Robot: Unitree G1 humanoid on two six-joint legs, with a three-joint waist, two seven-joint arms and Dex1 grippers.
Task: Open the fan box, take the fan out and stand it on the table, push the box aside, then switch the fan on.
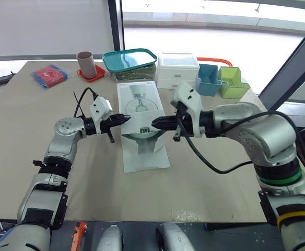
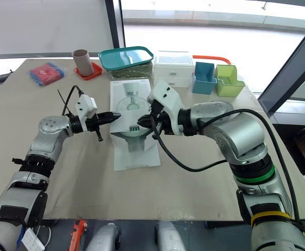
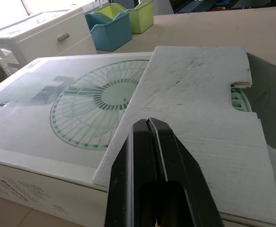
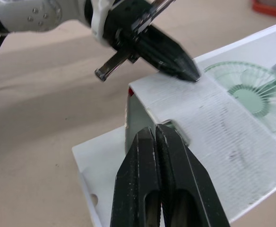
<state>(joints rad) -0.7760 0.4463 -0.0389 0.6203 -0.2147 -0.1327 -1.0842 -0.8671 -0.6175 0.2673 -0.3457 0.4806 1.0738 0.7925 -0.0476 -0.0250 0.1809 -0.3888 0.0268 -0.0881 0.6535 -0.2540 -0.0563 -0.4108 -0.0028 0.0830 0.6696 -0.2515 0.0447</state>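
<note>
1. at centre frame in the head views, both arms meet over the fan box [image 1: 137, 99]. the left arm rises along the left edge, bends at the elbow and turns its wrist toward the middle. the right arm comes up from the lower right, elbow bent, forearm reaching across to the centre.
2. the fan box lies flat on the table [image 1: 210, 178], mid-frame, with its near end open. one flap [image 3: 194, 109] is folded back over the printed top, and a second flap [image 1: 144, 154] lies flat on the table in front. a pale green part of the fan [image 3: 237, 100] shows inside the opening.
3. along the upper edge stand a teal-lidded tub [image 1: 129, 60] with something greenish in it, a white drawer unit [image 1: 177, 70], a blue bin [image 1: 211, 79] and a green bin [image 1: 232, 82]; what the bins hold cannot be told.
4. the left gripper [image 1: 125, 119] has its fingers together, tip resting on the folded-back flap.
5. the right gripper [image 1: 155, 124] has its fingers pressed together too, tip at the box's open end, near the left gripper's tip.
</note>
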